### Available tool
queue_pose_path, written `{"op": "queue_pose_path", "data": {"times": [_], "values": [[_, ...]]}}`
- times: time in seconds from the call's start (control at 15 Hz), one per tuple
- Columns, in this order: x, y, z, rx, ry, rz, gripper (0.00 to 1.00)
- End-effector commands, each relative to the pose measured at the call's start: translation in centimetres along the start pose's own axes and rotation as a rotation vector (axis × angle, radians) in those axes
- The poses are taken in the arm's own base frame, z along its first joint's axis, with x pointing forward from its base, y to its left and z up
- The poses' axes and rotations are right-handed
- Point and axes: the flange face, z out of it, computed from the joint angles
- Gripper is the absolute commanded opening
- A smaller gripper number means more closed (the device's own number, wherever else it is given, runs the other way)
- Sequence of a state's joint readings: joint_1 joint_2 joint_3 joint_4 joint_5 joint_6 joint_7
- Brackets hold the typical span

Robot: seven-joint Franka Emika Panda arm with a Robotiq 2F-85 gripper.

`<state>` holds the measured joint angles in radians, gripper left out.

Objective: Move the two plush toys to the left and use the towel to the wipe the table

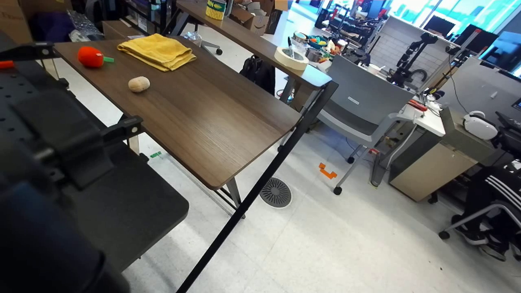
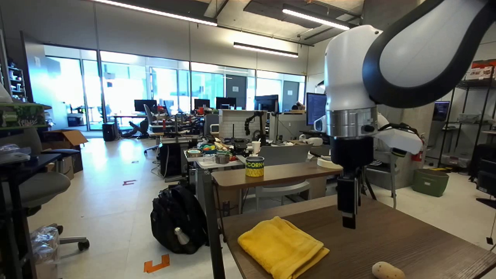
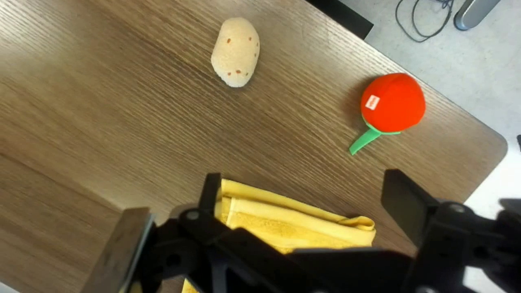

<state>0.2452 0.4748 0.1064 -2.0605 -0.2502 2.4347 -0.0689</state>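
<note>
As wrist view (alone) shows, gripper (image 3: 306, 196) gapes.

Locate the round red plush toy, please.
In the wrist view, the red toy lies right of the beige oval plush toy, near the brown wooden table's edge.

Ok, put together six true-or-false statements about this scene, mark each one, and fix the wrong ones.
1. The yellow towel lies folded on the table. True.
2. The red-orange plush toy has a green stem. True.
3. The gripper is clamped on the beige plush toy. False: its jaws stand open, and that toy lies on the table, apart from them.
4. The can labelled CORN stands on the towel. False: it stands on a narrow raised board.
5. A roll of tape lies on that same board. True.
6. The two plush toys touch each other. False: bare tabletop shows between them.
</note>
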Motion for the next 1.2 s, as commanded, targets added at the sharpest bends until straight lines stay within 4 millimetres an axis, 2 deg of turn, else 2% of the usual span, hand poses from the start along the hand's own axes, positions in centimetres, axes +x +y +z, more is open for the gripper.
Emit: {"op": "queue_pose_path", "data": {"times": [0.0,0.4,0.53,0.73,1.0,1.13], "values": [[-0.1,0.0,0.1,0.001,-0.003,-0.001,1.00],[-0.4,-0.2,0.4,0.003,-0.012,-0.002,1.00],[0.8,-1.5,-0.1,-0.067,0.051,-0.035,1.00],[4.5,-2.5,0.1,-0.093,0.099,-0.057,1.00],[9.7,-1.2,3.4,-0.084,0.104,0.027,1.00],[11.4,-0.1,5.4,-0.074,0.102,0.067,1.00]]}}
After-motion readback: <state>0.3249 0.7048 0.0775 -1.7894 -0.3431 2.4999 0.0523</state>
